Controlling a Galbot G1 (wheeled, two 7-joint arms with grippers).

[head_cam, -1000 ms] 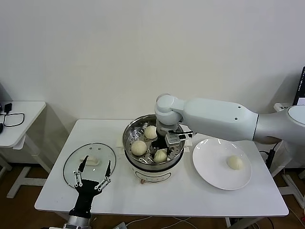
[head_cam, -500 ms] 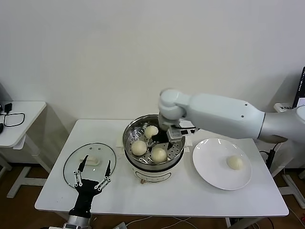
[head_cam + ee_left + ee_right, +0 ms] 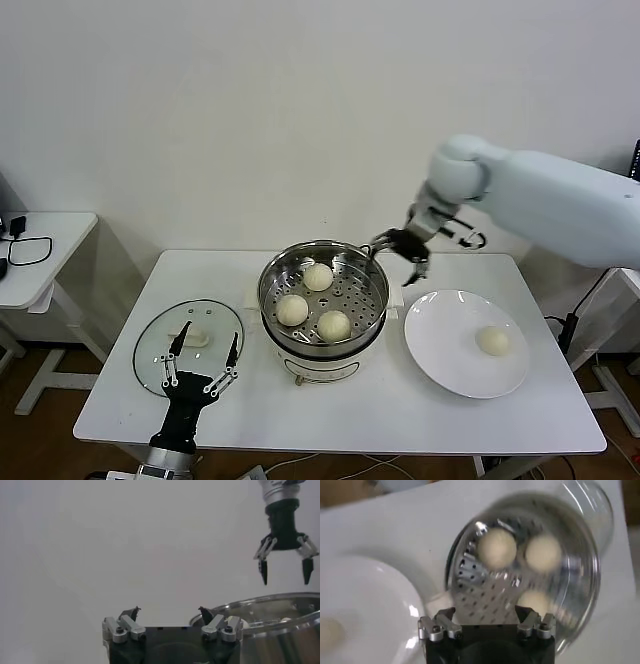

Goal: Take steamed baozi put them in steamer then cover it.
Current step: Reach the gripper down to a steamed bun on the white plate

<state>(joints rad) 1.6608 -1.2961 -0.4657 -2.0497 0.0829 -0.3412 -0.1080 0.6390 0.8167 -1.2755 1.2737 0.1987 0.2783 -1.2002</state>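
Tool on the right point(image 3: 407, 258), jaws wide and empty, has risen out of the steamer point(image 3: 322, 262); three baozi point(image 3: 333, 325) inside. Left tool point(image 3: 200, 360), open, stays by the cover point(image 3: 150, 345); the head view and its own wrist view show it.

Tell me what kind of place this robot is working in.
Probably a lab or test room staged as a kitchen: a plain white table against a bare wall, an electric steamer holding baozi, and a side desk with cables.
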